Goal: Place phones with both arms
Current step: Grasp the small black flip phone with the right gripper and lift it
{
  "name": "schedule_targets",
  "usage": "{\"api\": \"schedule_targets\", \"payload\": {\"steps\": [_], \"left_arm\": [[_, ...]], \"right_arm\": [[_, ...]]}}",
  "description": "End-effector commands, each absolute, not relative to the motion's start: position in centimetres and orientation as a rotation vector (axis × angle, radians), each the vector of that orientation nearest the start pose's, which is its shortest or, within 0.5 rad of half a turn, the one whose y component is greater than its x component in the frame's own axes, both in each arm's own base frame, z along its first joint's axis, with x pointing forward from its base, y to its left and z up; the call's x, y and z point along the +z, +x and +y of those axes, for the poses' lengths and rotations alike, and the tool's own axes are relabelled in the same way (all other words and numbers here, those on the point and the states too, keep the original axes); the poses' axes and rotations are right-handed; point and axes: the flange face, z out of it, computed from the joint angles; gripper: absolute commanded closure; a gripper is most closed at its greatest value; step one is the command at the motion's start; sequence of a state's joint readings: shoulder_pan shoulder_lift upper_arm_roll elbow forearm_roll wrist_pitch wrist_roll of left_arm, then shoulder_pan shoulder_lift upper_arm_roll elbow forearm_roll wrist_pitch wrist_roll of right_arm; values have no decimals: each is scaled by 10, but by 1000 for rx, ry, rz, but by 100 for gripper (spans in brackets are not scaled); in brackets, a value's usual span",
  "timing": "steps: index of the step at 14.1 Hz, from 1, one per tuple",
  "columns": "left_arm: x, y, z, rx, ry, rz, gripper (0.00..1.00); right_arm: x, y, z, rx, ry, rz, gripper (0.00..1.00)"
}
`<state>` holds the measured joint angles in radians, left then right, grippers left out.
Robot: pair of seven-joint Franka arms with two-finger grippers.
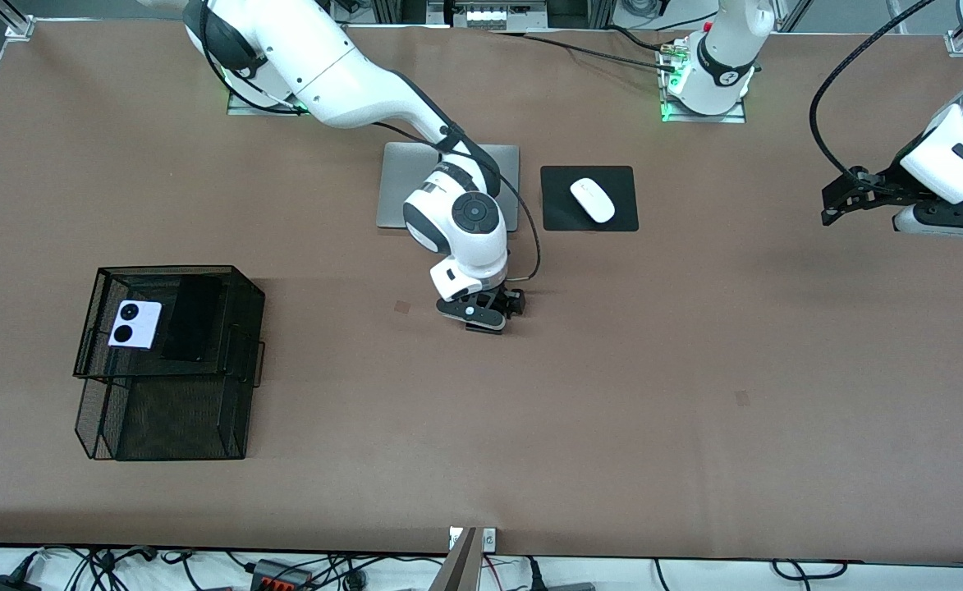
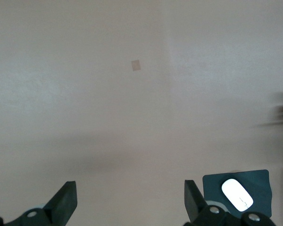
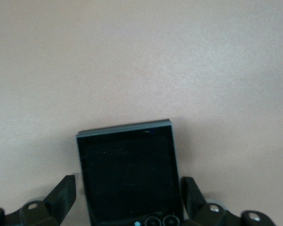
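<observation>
Right wrist view: your right end effector [image 3: 127,200] is low over the tabletop [image 3: 141,61] with its fingers [image 3: 61,195] spread apart, one on each side of the small squarish black phone [image 3: 129,174]. The phone lies flat between the fingers; you cannot tell whether either finger touches its edges. In the front view the right end effector [image 1: 481,312] sits near the middle of the tabletop, and the silver laptop [image 1: 403,185] lies under the right arm's forearm, toward its base.

Left wrist view: your left end effector [image 2: 129,202] has its fingers apart with nothing between them, only bare tabletop below. The white mouse [image 2: 237,195] on its black mouse pad [image 2: 262,188] shows just past one finger. In the front view the left end effector [image 1: 838,201] hangs over the left arm's end of the tabletop, waiting, well apart from the right end effector.

Front view, other task items: well away from the right end effector, toward the right arm's end of the tabletop, stands a black wire-mesh tray stack [image 1: 169,410]. In its upper tray the lilac-white phone [image 1: 135,324] with two round black lenses lies just beside the long slim black phone [image 1: 192,318].
</observation>
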<state>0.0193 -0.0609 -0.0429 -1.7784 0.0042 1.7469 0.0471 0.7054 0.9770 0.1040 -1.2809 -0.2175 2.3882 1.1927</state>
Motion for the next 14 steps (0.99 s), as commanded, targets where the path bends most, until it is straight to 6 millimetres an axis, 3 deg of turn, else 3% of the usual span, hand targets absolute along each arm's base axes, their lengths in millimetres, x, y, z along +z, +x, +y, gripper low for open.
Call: {"api": "schedule_targets", "payload": {"steps": [1,2,3,5,7,8,10,11,13,14], "left_arm": [[583,547,-15,-39,-3154,100,0],[588,548,-20,-58,-3152,110,0],[591,552,-22,-56,-3151,116,0],[593,558,-21,-15,-3152,124,0],[595,564,-22,9,-3155,127,0],[597,563,-23,17,-3155,124,0],[596,563,-24,19,-3155,129,0],[596,563,-23,22,-3157,132,0],[596,563,-23,22,-3157,132,0],[596,563,-23,19,-3157,132,0]], "right_arm": [[164,542,540,-242,-3024,440,0],[160,540,540,-241,-3035,425,0],[159,540,539,-251,-3046,405,26],[160,541,538,-285,-3068,362,61],[164,542,533,-272,-3114,328,83],[176,546,528,-257,-3151,298,90],[226,570,507,-266,-3188,290,90],[264,591,486,-272,-3196,317,90],[312,626,438,-252,-3247,285,90],[329,646,401,-231,-3270,232,90]]}}
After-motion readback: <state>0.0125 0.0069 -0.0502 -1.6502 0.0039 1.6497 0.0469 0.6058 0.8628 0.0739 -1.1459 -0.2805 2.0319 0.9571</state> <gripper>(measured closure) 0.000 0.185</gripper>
